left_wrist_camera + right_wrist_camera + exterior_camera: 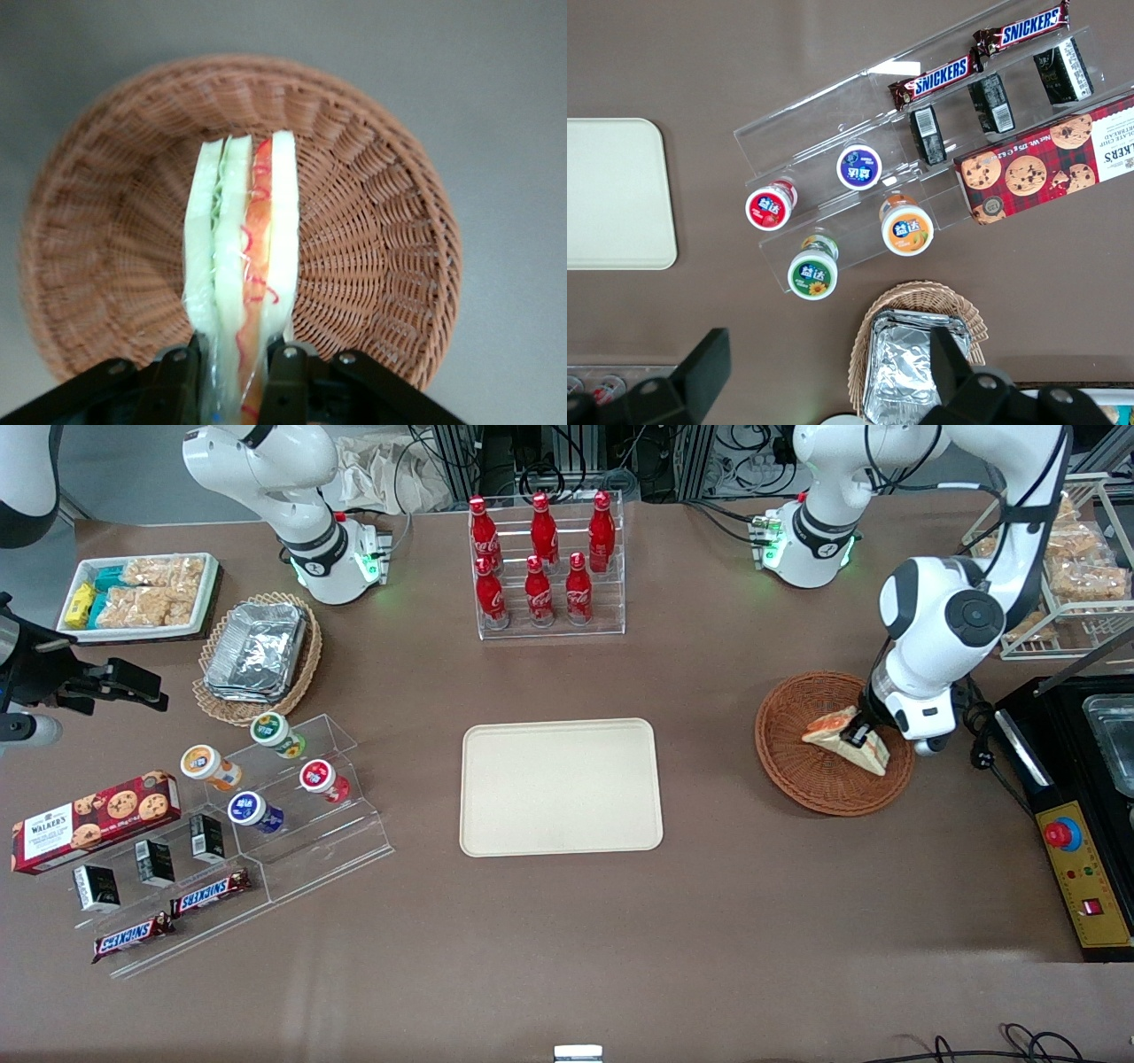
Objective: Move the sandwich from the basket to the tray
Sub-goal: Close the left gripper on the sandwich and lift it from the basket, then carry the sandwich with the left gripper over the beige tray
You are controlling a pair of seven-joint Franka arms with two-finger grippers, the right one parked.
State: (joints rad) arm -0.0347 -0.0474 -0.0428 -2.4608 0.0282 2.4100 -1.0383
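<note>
The sandwich (842,737) is a white bread wedge with orange-red and green filling, standing on edge over the round reddish-brown wicker basket (797,766). My left gripper (858,735) is raised over the basket and shut on the sandwich; in the left wrist view the black fingers (285,381) press both faces of the wrapped wedge (241,257), with the basket (372,230) beneath it. The beige rectangular tray (561,786) lies bare at the middle of the table, toward the parked arm's end from the basket, and also shows in the right wrist view (616,195).
A clear rack of red cola bottles (542,558) stands farther from the front camera than the tray. A black appliance with a yellow control panel (1076,841) sits beside the basket at the working arm's end. A clear stand with yoghurt cups and snack bars (239,824) lies toward the parked arm's end.
</note>
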